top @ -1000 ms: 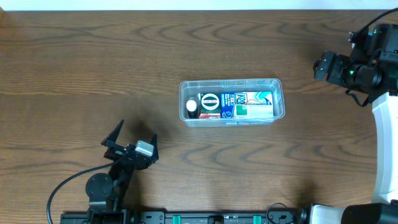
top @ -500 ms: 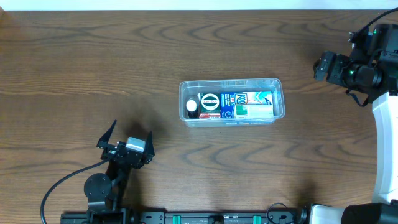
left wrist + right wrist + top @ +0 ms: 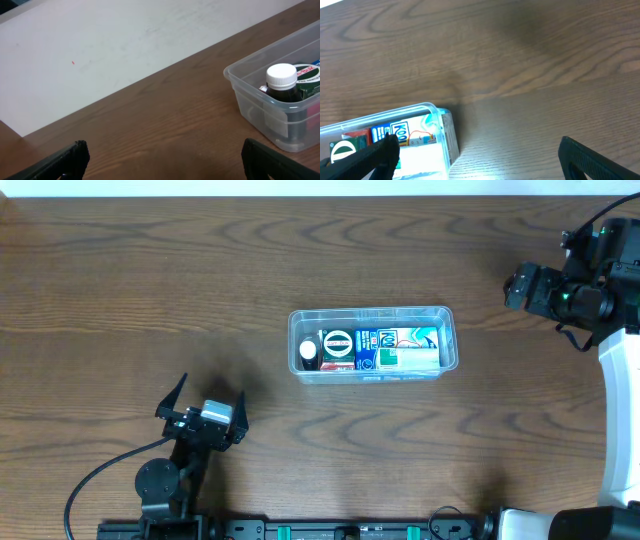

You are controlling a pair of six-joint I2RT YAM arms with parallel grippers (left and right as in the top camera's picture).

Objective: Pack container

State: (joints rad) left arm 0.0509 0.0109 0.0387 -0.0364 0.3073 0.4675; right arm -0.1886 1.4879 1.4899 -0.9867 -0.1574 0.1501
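Observation:
The clear plastic container (image 3: 372, 313) sits at the table's middle. It holds a small dark bottle with a white cap (image 3: 308, 352), green, blue and white packets and a white box. The left wrist view shows its corner (image 3: 260, 100) and the bottle (image 3: 281, 82). The right wrist view shows its end (image 3: 447, 131) with the packets. My left gripper (image 3: 207, 402) is open and empty near the front left, well away from the container. My right gripper (image 3: 513, 288) is open and empty at the far right, apart from the container.
The brown wood table (image 3: 200, 290) ends at a white strip along the back edge (image 3: 300, 188). The right arm's white link is at the right edge. A black cable (image 3: 100, 475) loops by the left arm's base.
My left gripper has shifted slightly left, away from the container, then held still. The right arm and the container have not moved.

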